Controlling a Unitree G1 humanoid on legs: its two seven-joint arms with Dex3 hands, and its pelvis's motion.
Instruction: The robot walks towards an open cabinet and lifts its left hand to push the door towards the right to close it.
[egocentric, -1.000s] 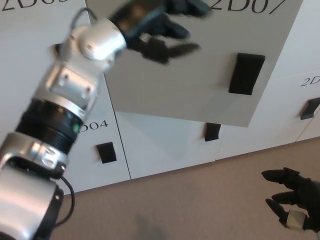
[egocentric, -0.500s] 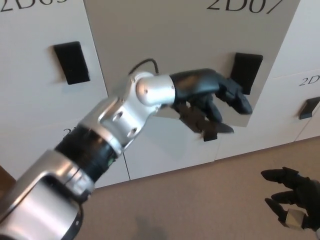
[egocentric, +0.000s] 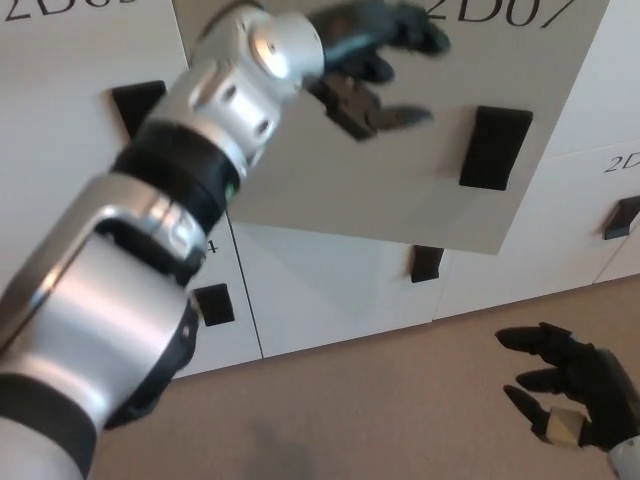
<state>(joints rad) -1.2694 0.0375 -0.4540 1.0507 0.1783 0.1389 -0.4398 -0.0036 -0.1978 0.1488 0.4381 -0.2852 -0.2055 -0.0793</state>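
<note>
Against a wall of white cabinets, left hand (egocentric: 375, 60) raised with fingers spread over the open grey door (egocentric: 400, 170), right hand (egocentric: 570, 395) low, open, empty above the floor (egocentric: 400, 400).

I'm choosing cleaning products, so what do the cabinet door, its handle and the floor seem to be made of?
Cabinet door: smooth pale-grey panel, probably laminate or painted metal; it shows a soft sheen and no grain. Handle: matte black, likely plastic, no glint. Floor: dull beige, fine-textured and without reflections, possibly low carpet.
</note>
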